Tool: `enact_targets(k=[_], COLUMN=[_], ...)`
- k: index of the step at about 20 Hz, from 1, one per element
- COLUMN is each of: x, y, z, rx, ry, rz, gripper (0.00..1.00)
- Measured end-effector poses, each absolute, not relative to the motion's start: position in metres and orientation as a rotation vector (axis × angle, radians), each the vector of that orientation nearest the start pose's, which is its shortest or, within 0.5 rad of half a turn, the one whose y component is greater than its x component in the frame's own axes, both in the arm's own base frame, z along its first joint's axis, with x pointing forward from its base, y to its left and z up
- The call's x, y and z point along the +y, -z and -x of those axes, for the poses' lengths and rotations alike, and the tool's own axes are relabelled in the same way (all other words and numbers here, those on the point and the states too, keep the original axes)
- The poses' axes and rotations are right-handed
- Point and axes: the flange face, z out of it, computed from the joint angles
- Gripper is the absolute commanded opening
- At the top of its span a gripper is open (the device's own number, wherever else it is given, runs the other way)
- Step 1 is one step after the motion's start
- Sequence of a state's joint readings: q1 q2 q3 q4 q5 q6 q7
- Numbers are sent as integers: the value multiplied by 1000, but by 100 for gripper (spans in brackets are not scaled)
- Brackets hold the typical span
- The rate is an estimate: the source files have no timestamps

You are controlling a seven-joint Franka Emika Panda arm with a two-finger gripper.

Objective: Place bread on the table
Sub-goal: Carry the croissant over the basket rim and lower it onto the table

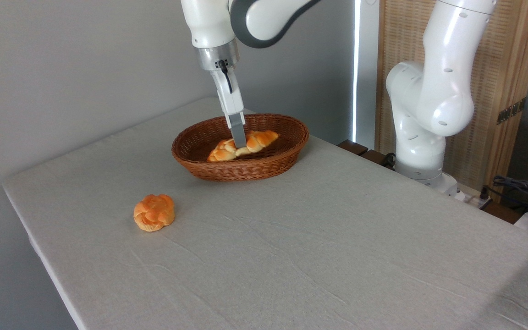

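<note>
The bread (244, 145), a long braided golden-orange loaf with tapered ends, lies inside the brown wicker basket (264, 165), running along the basket's length with its left end low and its right end resting higher toward the far wall. The gripper (239, 142) reaches down into the basket and meets the loaf about at its middle; only one grey finger shows clearly from this side, so whether the jaws are closed on the loaf or merely standing around it cannot be told. The loaf looks light, and its glossy, unevenly coloured surface suggests a smooth skin that could slip under narrow pads. The braid's humps and grooves should help: a pinch across the width, seated in a groove near the middle, would probably keep it balanced so neither end droops. A hold nearer one tapered end would likely let it swing or slide out. It must also clear the basket rim before it can be set on the cloth-covered counter (337, 238), where a small round knotted bun (154, 212) already sits well apart from the basket at the left.
</note>
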State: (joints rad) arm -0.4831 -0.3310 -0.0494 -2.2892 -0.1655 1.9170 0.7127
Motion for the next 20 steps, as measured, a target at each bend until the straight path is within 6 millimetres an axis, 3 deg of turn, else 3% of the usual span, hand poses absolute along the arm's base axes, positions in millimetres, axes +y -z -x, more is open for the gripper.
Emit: enact_targets(k=[4,8,12,16,18,19,20], x=[-209,-176,-151,-127,-115,-109,-104], y=[-508,-549,-580,-574,-559,-548,-536], z=[-403,-427,-438,-449,-459,-467,-475], rx=[1737,1651,1599,1544,1509,1485,1466], ry=[72,195,249,183,114,75,47], rz=[2873,2943,2965,2854,2809,2789,2776], gripper=[11,11,14,26,38,49,68])
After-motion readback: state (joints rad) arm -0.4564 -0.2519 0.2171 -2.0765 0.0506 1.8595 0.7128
